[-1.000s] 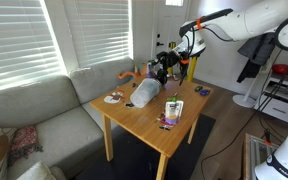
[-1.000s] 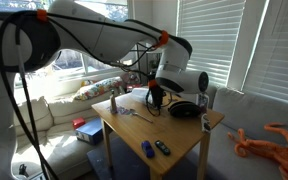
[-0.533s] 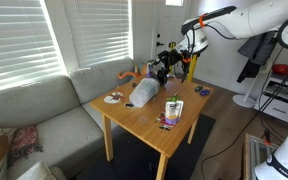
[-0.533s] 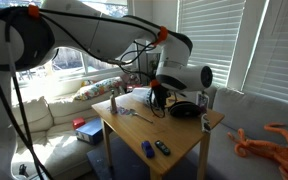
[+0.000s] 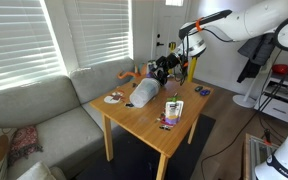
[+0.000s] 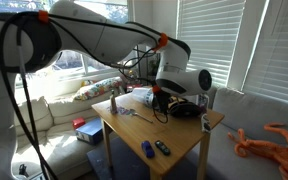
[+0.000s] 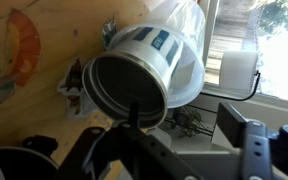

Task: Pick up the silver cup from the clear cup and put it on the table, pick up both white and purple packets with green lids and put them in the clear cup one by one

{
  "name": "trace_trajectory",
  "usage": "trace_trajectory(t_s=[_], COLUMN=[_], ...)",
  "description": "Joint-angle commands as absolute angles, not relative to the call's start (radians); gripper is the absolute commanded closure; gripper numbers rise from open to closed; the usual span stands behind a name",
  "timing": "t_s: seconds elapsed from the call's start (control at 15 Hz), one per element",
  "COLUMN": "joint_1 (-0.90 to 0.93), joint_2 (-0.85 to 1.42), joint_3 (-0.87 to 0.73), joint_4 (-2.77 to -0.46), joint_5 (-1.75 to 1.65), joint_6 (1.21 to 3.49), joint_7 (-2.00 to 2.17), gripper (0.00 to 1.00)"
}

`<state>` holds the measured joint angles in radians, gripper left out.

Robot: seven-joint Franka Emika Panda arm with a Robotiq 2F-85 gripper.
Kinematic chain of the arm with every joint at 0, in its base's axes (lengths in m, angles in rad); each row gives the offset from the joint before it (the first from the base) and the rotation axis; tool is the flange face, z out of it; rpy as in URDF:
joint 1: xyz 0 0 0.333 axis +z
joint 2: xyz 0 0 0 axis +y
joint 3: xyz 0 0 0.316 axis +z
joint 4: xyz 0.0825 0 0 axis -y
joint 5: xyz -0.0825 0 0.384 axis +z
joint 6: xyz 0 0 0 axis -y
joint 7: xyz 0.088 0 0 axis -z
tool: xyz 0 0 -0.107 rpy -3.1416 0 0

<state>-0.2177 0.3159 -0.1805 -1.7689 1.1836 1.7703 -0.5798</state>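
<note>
As the gripper (image 7: 172,150) hovers, silver cup (image 7: 134,82) apparently sits inside the clear cup (image 7: 190,50).

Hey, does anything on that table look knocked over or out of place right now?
Yes. A white tub with blue print appears tipped on its side on the wooden table, its dark open mouth facing the wrist camera. Something clear and plastic surrounds its far end; what exactly, I cannot tell.
</note>
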Motion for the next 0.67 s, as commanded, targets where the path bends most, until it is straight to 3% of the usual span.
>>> trace_trajectory(t_s=[0.0,0.47,0.6], joint_1=[-0.217,-0.222,-0.222], joint_2=[0.33,0.338,0.332], joint_3=[-0.167,-0.164,-0.164], joint_4=[-1.769,-1.769,-1.772], joint_5=[1.17,1.168,1.17], joint_6=[1.802,1.791,1.793], joint_7=[-0.575,-0.564,-0.561], gripper=[0.49,0.98,1.0])
